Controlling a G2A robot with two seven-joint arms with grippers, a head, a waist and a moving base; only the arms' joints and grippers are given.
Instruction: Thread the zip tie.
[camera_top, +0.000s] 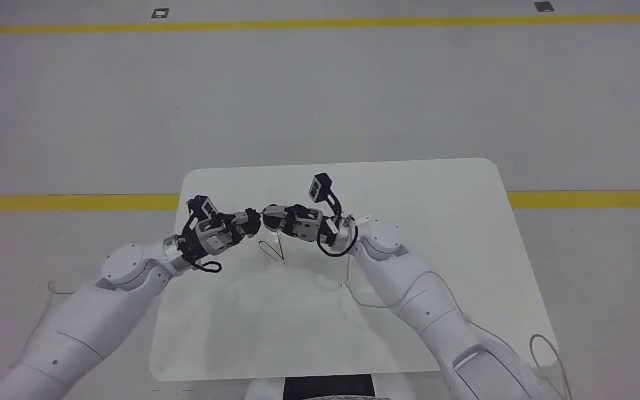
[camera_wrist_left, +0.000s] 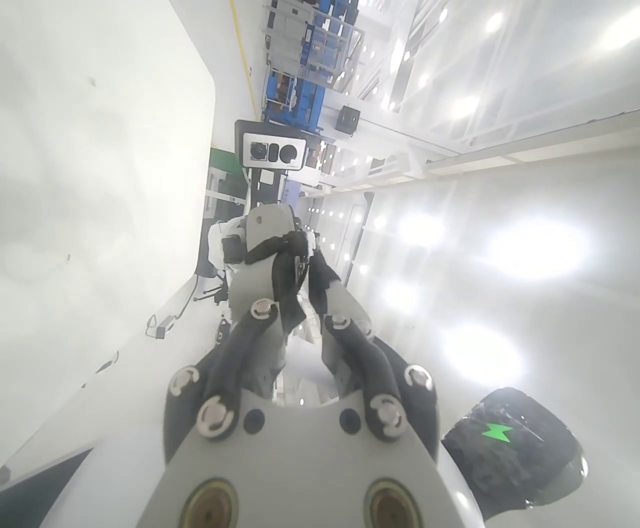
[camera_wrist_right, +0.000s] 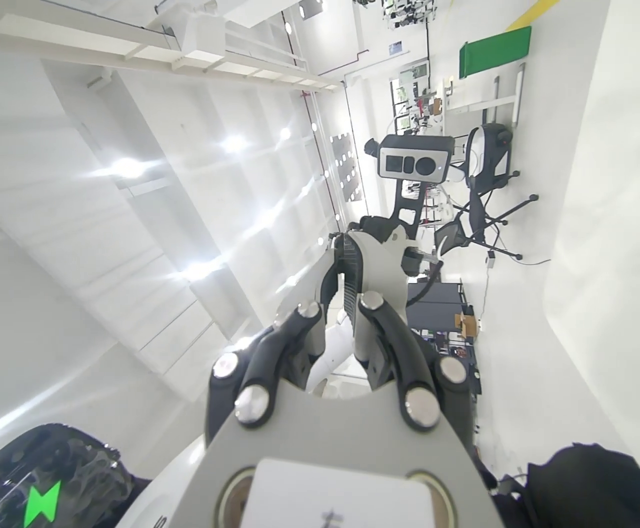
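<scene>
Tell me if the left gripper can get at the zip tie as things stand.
Probably yes. The left gripper faces the right gripper tip to tip above the table, and the zip tie, a thin strand, trails from right where they meet, with nothing in between.

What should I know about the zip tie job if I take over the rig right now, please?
Left tool: slightly open, above the back left part of the table.
Right tool: shut, tip to tip with it.
Zip tie: thin strand curving just below where they meet; whether the right tool pinches it is unclear.
Done: tools lined up tip to tip.
Left: threading cannot be confirmed; check before pulling.
</scene>
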